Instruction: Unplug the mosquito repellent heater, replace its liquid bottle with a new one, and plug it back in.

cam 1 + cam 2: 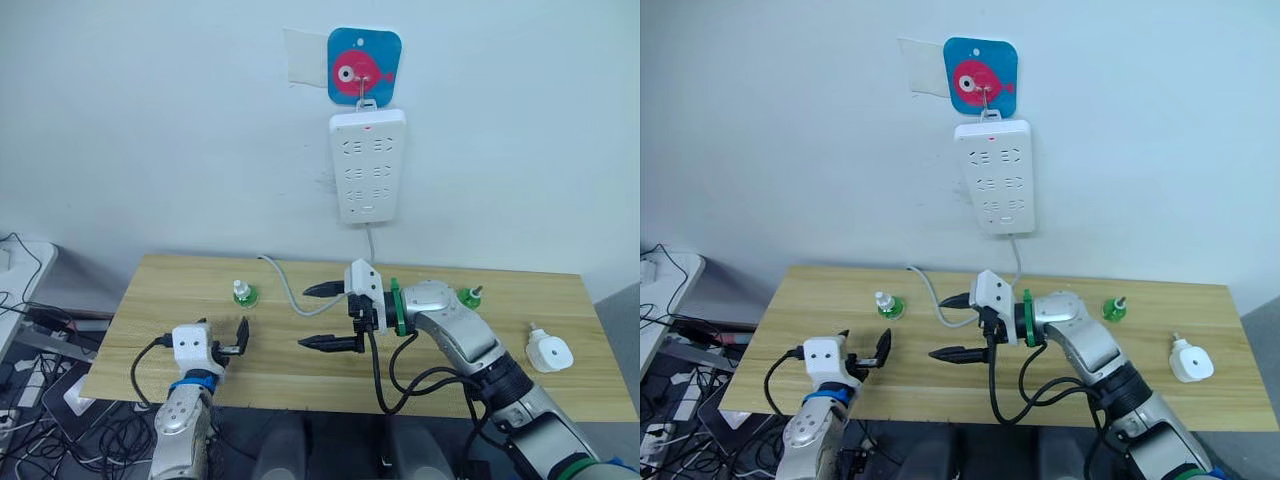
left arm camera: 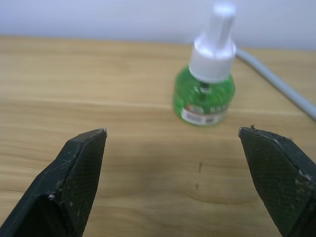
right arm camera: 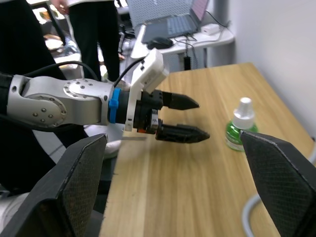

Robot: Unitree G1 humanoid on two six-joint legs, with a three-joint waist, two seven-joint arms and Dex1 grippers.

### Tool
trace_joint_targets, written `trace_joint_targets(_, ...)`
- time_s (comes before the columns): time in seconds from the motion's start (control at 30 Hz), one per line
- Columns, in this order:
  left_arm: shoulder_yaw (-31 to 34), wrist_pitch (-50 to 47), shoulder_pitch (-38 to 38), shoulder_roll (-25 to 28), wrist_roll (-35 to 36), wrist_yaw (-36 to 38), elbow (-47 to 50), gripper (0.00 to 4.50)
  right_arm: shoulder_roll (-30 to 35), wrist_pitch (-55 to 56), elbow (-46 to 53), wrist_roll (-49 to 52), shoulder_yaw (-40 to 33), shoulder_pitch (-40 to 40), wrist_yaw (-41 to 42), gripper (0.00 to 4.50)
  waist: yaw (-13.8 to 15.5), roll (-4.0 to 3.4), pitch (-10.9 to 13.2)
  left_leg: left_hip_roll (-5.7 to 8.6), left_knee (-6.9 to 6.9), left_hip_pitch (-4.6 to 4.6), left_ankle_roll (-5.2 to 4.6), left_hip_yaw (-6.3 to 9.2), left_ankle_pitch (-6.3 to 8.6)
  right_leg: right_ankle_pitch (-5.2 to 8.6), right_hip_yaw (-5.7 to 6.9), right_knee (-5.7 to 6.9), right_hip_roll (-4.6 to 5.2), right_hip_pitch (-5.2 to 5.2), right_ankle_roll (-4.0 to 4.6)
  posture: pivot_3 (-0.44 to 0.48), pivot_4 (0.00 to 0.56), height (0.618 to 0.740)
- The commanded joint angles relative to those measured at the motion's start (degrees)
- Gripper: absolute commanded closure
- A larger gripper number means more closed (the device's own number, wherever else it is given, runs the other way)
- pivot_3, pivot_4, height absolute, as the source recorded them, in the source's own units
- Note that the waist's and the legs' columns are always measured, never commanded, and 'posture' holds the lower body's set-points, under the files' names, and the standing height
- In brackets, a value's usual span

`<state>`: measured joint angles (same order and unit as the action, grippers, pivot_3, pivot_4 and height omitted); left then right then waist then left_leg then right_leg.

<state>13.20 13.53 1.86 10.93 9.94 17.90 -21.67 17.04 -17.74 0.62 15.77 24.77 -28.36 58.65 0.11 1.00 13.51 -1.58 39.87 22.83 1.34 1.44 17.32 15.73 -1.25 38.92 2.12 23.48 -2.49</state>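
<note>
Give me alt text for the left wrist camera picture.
A white-capped green bottle stands upright on a wooden table, beyond the left hand, whose two black fingers are spread wide. A grey cable runs behind it.

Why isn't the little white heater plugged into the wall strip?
It is unplugged: the mosquito repellent heater lies on the table, well apart from the power strip, whose sockets have nothing plugged in.

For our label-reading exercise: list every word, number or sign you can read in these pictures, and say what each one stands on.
None can be read.
White-capped green bottle: its label band carries print, too blurred to read.
Blue wall hook plate: a pink fish picture, no words.
Power strip: no legible marking.
Mosquito repellent heater: no visible text.
</note>
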Motion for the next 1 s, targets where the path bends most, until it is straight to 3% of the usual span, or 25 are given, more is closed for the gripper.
trace_joint_targets(0.03,0.0,4.0,-4.0,1.7,0.3,2.6,-5.8,0.00,-0.2,-2.5,4.6,0.3,-2.2,-0.3,-2.6,0.02,-0.1,0.00,0.1,0.00,0.00,0.00,0.00,0.03,0.00,0.01,0.04,0.01,0.00,-0.01,0.02,0.053,0.276,0.740)
trace_joint_targets(0.53,-0.6,13.5,-19.4,4.5,-1.3,6.7,-30.7,0.00,0.0,-10.2,9.7,0.9,-5.2,-0.1,-9.8,0.02,-1.5,0.02,0.5,0.01,-0.01,0.05,0.00,0.19,0.00,0.04,0.25,-0.01,0.00,-0.02,0.06,-0.010,0.294,0.740)
trace_joint_targets(0.63,-0.7,14.9,-21.4,4.4,-1.7,6.5,-33.7,0.59,-0.1,-11.8,10.1,1.9,-6.1,0.1,-10.4,0.00,-1.8,0.06,0.6,0.01,-0.01,0.06,0.00,0.19,0.00,0.04,0.25,-0.01,0.00,-0.02,0.06,-0.010,0.293,0.740)
trace_joint_targets(0.8,-0.4,16.6,-22.0,3.4,-1.4,5.7,-34.8,2.13,0.2,-13.2,10.6,2.4,-6.9,0.0,-10.9,0.00,-2.0,0.06,0.6,-0.01,-0.04,0.06,0.00,0.19,0.00,0.05,0.25,-0.02,-0.01,-0.01,0.06,-0.018,0.287,0.740)
trace_joint_targets(0.9,-0.8,17.2,-20.6,2.7,-1.6,5.6,-33.1,2.25,0.3,-13.6,10.6,2.5,-7.5,-0.2,-11.2,0.00,-2.0,0.06,0.6,-0.02,-0.04,0.07,0.00,0.19,0.00,0.05,0.24,-0.04,0.01,-0.01,0.06,-0.014,0.282,0.740)
trace_joint_targets(1.0,-4.8,15.9,-17.1,3.4,-4.6,7.3,-21.7,2.25,1.5,-13.2,10.6,2.2,-8.6,0.1,-11.2,0.00,-2.0,0.05,0.7,-0.02,-0.05,0.08,0.00,0.19,0.00,0.05,0.23,-0.05,0.03,-0.01,0.06,-0.002,0.272,0.740)
